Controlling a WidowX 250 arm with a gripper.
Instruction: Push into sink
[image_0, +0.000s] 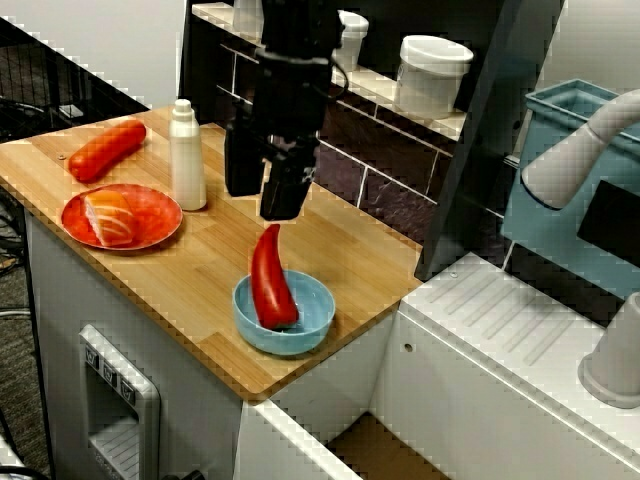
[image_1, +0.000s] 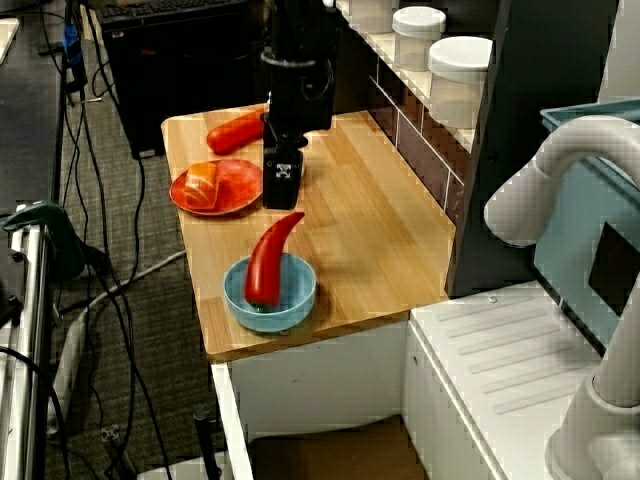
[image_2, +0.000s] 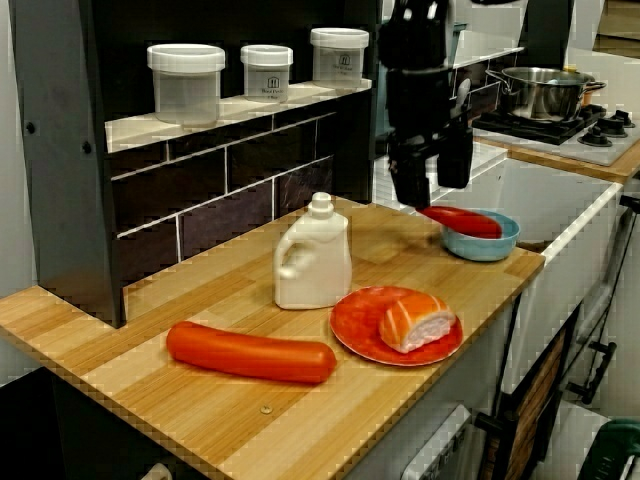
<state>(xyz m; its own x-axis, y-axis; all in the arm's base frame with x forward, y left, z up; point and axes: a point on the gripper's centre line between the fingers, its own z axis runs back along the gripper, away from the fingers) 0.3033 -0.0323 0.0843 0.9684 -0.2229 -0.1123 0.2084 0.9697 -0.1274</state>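
Blue bowl (image_0: 284, 314) with red pepper (image_0: 272, 278) near counter edge beside sink (image_2: 560, 205). Gripper (image_0: 268, 196) above pepper tip; jaw state could not be told. Judged light, rigid, slippery plastic; best pushed low on rim.

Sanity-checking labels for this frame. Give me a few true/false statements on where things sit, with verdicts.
1. The red pepper rests in the blue bowl. True.
2. The bowl is already in the sink. False: it sits on the wooden counter, near the edge.
3. The gripper is above the pepper's tip. True.
4. The red plate is empty. False: it holds a salmon piece.
5. The white bottle lies on its side. False: upright.
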